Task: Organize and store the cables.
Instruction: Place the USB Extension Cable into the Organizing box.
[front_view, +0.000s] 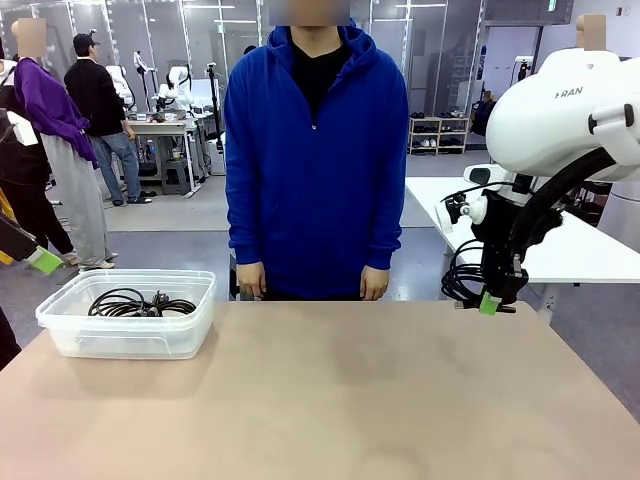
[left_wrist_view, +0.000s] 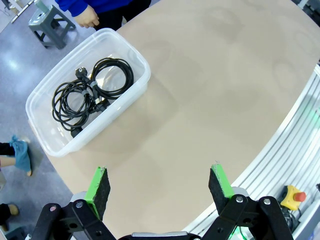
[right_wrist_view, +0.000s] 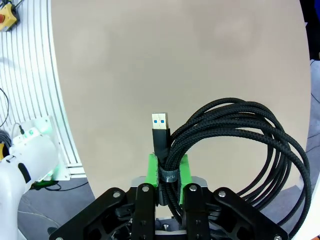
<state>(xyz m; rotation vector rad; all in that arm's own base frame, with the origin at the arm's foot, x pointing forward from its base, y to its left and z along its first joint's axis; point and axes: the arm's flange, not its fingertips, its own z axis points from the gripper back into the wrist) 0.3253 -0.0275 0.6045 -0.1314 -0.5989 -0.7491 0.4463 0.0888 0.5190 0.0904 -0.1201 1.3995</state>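
Right gripper (right_wrist_view: 165, 172) clamped on coiled black braided USB cable (right_wrist_view: 235, 145), above bench's right edge
Light, floppy loops; grip at strapped neck; left gripper (left_wrist_view: 160, 187) wide open, empty

Your right arm (front_view: 570, 105) has a glossy white rounded shell bearing grey lettering, partly cut off, reading "FRAN". Black wiring runs down alongside it to the black wrist assembly. The right gripper (right_wrist_view: 168, 167) has black linkage fingers with silver screws at the pivots and green pads. The left gripper (left_wrist_view: 159, 186) matches: black jointed links, silver pivot screws, and green pads (left_wrist_view: 96, 184) backed with black foam-like facing. The person (front_view: 315, 150) across from you wears a blue zip hoodie over a black top.
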